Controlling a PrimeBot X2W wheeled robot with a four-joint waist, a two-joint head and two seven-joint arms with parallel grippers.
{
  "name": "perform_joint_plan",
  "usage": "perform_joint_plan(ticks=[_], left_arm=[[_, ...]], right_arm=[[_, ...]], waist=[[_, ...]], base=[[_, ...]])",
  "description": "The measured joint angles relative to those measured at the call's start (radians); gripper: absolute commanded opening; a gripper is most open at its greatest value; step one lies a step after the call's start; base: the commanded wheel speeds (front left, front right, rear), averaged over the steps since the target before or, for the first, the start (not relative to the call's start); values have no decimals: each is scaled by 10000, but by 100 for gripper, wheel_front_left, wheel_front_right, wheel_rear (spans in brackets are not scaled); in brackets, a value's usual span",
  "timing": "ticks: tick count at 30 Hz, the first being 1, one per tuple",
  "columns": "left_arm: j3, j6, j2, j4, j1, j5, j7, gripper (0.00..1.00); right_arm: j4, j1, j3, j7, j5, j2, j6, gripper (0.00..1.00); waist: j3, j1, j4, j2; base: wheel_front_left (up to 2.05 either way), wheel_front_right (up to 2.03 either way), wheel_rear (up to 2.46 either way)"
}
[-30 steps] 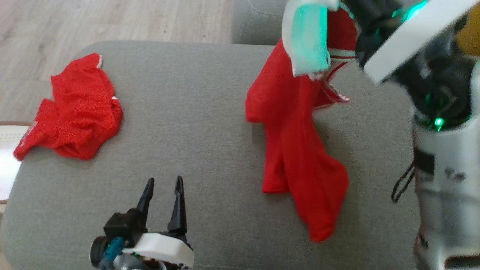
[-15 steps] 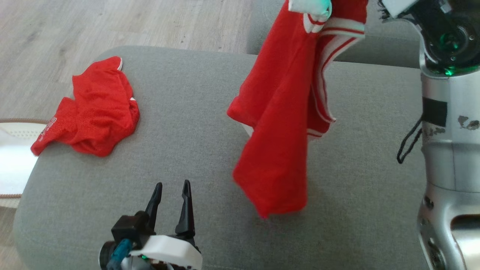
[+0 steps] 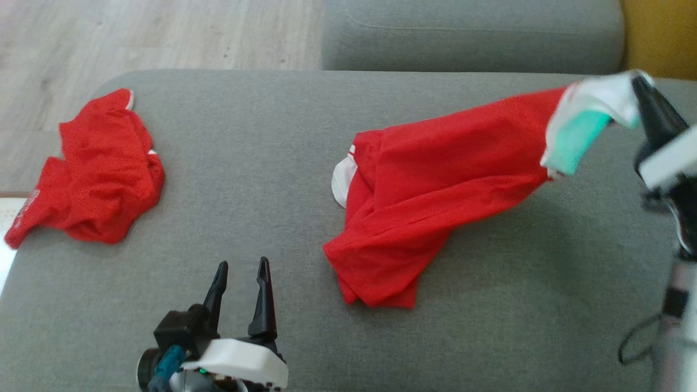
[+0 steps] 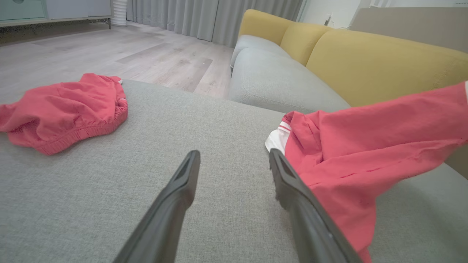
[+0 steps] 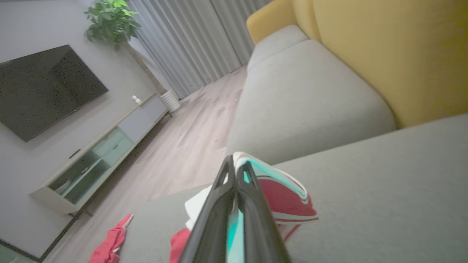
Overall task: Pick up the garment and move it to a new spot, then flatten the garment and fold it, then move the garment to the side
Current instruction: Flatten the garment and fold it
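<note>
Head view, right gripper (image 3: pixel 638 87): my 2 fingers were clamped on the garment's white-and-teal edge (image 3: pixel 580 128) and held above the grey cushion (image 3: pixel 261 163). As I judged it, that was so the cloth would trail out from my tips instead of bunching under them.
Head view, garment (image 3: pixel 435 185): it sloped down from my right gripper toward my left side. Its far end lay crumpled on the cushion, ahead and to the right of my left gripper (image 3: pixel 242 267).
Head view, left gripper: spread and empty, low over the cushion and apart from the garment. I judged it was waiting for the flattening.
Head view, second red garment (image 3: pixel 98 169): bunched well to the left of my left gripper, near the cushion's edge, with neither gripper on it.
Left wrist view, left gripper (image 4: pixel 234 157): bare cushion lay between my 2 parted fingers. The garment's lower fold sat just beside the finger on that view's right, but I could not tell whether it touched.
Right wrist view, right gripper (image 5: pixel 237 164): my fingers were pressed together with the teal-and-white edge pinched between them. Striped red cloth sagged just beyond my tips.
Step, my judgement: I was laying the garment at its new spot. Flattening and folding had not begun.
Risk, my judgement: I held it at only 1 point, so letting go there could leave it heaped.
</note>
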Motion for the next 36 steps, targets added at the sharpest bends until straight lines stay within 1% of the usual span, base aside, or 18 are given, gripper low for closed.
perform_joint_plan(ticks=[5, 8, 10, 12, 16, 17, 19, 21, 23, 26, 28, 36], left_arm=[[92, -4, 0, -12, -1, 98, 0, 100], [136, -92, 0, -4, -9, 174, 0, 100], [140, -132, 0, 13, -29, 186, 0, 100], [142, -171, 0, 35, -50, 274, 0, 100], [176, -174, 0, 48, -151, 322, 0, 100], [174, -174, 0, 50, -211, 322, 0, 100], [169, -176, 0, 48, -290, 322, 0, 100], [161, -176, 0, 56, -289, 322, 0, 100], [157, -174, 0, 63, -288, 322, 0, 100], [161, -174, 0, 77, -280, 324, -2, 100], [161, -176, 0, 86, -277, 339, -2, 100], [194, -245, 0, 94, -272, 430, -2, 100]], right_arm=[[-165, 1163, -1066, 42, -339, 130, 0, 0], [295, 1531, -1603, -63, -579, 174, 0, 0], [752, 1535, -1937, -151, -955, 180, 0, 0], [1108, 1535, -2023, -182, -1496, 178, 0, 0], [1724, 1530, -1866, -489, -2481, 182, 0, 0], [1845, 1534, -1735, -631, -2794, 180, 0, 35], [2013, 1538, -1304, -903, -3317, 104, 0, 100], [2155, 1560, -777, -1170, -3651, -125, 0, 100], [2161, 1595, -508, -1609, -3956, -351, 0, 100], [2065, 1816, -42, -2261, -4615, -878, 0, 100], [1964, 1982, 155, -2665, -4890, -1076, 0, 100], [746, 2350, 696, -4945, -5166, -1032, 0, 100]], waist=[[120, 0, -363, 0], [210, 0, -601, 0], [260, 0, -738, 0], [301, 0, -825, 0], [414, 0, -933, 0], [436, 0, -957, 0], [466, 0, -989, 0], [483, 0, -1007, 0], [489, 0, -1019, 0], [487, 0, -1044, 0], [472, 0, -1057, 0], [439, 0, -1046, 0]], base=[[0, 0, 0], [0, 0, 0], [0, 0, 0], [0, 0, 0], [0, 0, 0], [0, 0, 0], [0, 0, 0], [0, 0, 0], [0, 0, 0], [0, 0, 0], [0, 0, 0], [0, 0, 0]])
